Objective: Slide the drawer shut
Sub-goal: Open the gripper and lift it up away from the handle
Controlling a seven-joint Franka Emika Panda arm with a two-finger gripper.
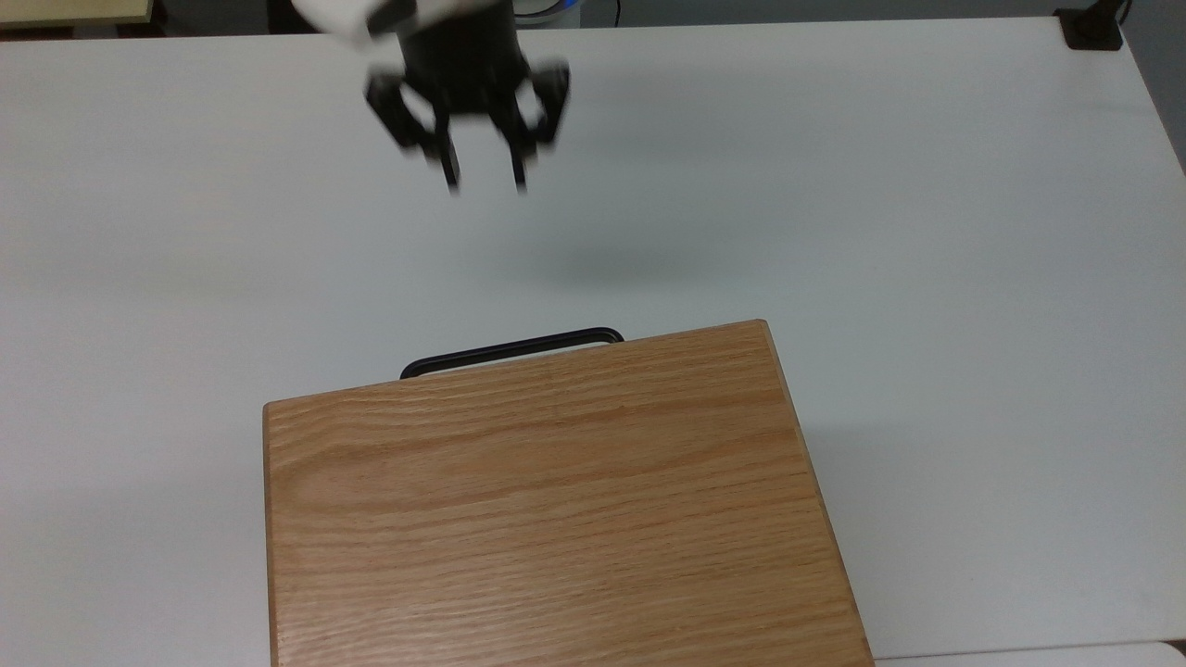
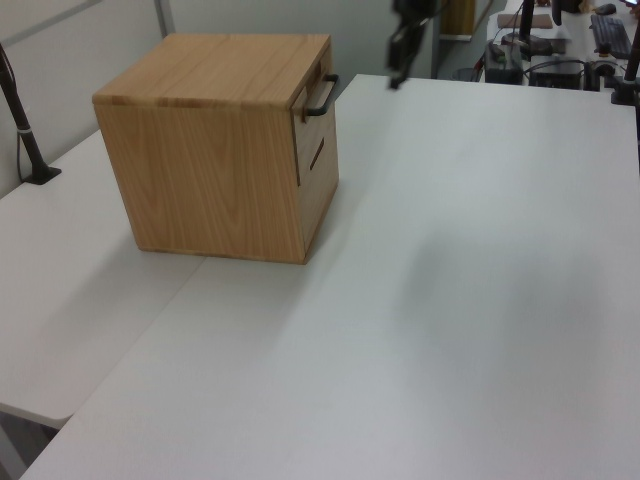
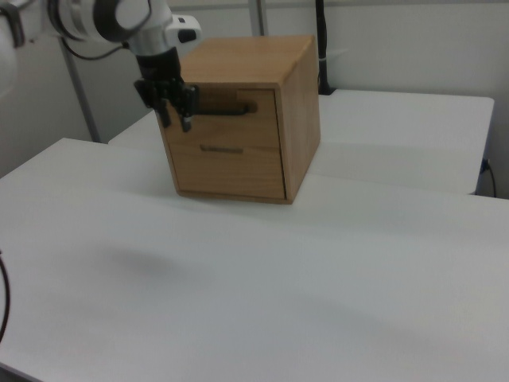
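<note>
The drawer (image 3: 256,123) sits pushed in, its oak front flush with the face of the cabinet (image 1: 556,500). Its thin black bar handle (image 1: 510,350) juts past the cabinet's top edge in the top view and also shows as the handle (image 2: 320,97) and the handle (image 3: 227,110). My gripper (image 1: 484,185) hangs open and blurred well beyond the handle, above the white table, touching nothing. From the side the gripper (image 2: 398,75) is off to the left view's right of the handle. In the right view the gripper (image 3: 176,121) hangs in front of the cabinet's left edge.
The cabinet (image 2: 215,170) stands on a white table (image 1: 927,232) with wide bare surface around it. A second drawer front with a slot (image 3: 221,150) lies below the top one. A black clamp post (image 2: 25,130) stands at the left view's left edge, and a black mount (image 1: 1093,28) at the table's far corner.
</note>
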